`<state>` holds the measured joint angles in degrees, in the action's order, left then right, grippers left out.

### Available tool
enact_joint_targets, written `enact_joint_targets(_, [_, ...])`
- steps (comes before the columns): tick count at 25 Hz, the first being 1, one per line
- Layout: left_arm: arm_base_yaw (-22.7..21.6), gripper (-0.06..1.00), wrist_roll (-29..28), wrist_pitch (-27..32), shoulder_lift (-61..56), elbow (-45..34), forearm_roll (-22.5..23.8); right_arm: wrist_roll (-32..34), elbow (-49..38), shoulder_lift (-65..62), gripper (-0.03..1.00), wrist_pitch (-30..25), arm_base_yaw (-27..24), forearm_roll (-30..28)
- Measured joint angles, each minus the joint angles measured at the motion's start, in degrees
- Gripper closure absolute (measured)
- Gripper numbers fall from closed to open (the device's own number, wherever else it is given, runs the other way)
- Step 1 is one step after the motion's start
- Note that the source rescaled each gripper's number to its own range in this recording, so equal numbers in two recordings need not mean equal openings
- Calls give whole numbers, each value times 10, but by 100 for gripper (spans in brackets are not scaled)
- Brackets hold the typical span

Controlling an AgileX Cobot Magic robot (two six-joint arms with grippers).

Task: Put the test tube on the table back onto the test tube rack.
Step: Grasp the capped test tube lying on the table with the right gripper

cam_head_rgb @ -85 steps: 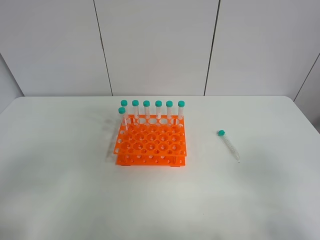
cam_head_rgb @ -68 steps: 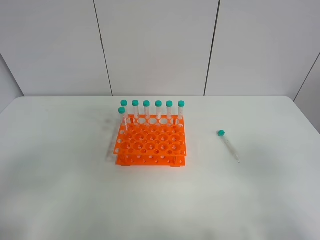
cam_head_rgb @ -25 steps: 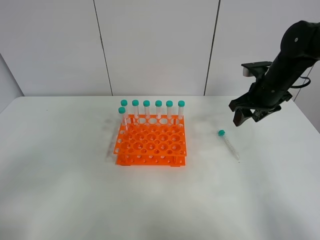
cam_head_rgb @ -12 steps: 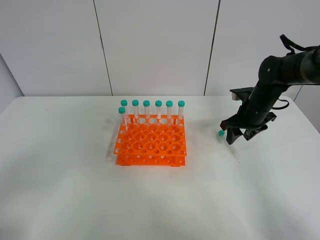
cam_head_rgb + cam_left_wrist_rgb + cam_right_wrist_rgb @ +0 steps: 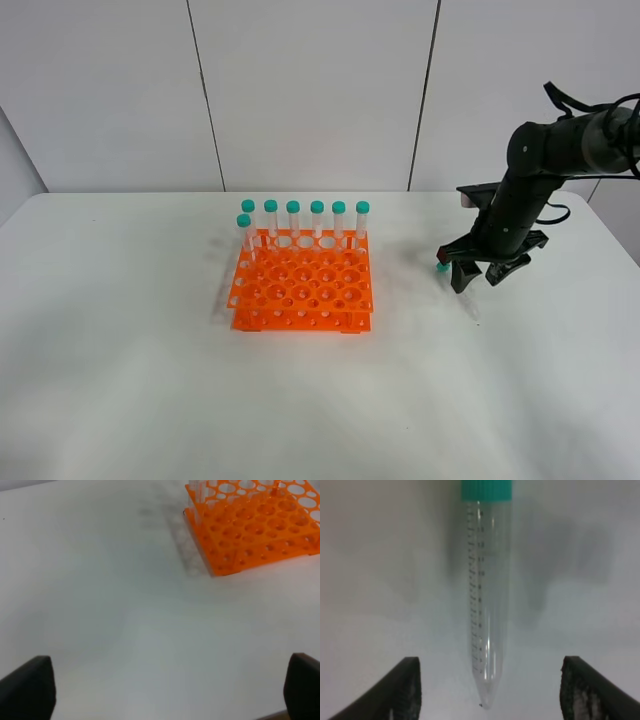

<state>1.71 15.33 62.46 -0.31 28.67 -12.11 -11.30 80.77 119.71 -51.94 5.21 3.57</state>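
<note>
left fingers (image 5: 27, 690) spread wide, released, nothing between them but bare surface (image 5: 125, 630); from that wrist camera the test tube rack (image 5: 255, 535) shows farther off across the surface. Exterior view: the near half of the surface (image 5: 150, 390) is bare. Rack (image 5: 302, 290) sits roughly mid-surface, orange, two tiers, most holes empty. Seven capped tubes (image 5: 317, 218) stand upright in it: six along the far row, one in the next row at the rack's 9 o'clock edge. The loose test tube (image 5: 442, 266) lies flat on the surface at 3 o'clock from the rack, well apart from it, green cap toward 11 o'clock; the upper part of its body is hidden behind the right fingers (image 5: 460, 277). Right wrist camera: test tube (image 5: 487, 605) lies centred between both fingers (image 5: 405, 690), tip end level with them, clear gap each side, no contact. So right fingers are released, straddling the tube, not grasping. Whether the tips touch the surface: can't tell. The right arm (image 5: 530, 170) stretches off toward 2 o'clock. White panelled wall (image 5: 310, 90) behind.
</note>
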Motion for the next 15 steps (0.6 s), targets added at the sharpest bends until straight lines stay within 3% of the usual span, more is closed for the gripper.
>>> enact_joint_targets(7, [0,-6,0,0,0,0,0,0,0,29,3,-21,4,1])
enact_joint_targets(15, [0,-6,0,0,0,0,0,1,0,29,3,19,36,-5])
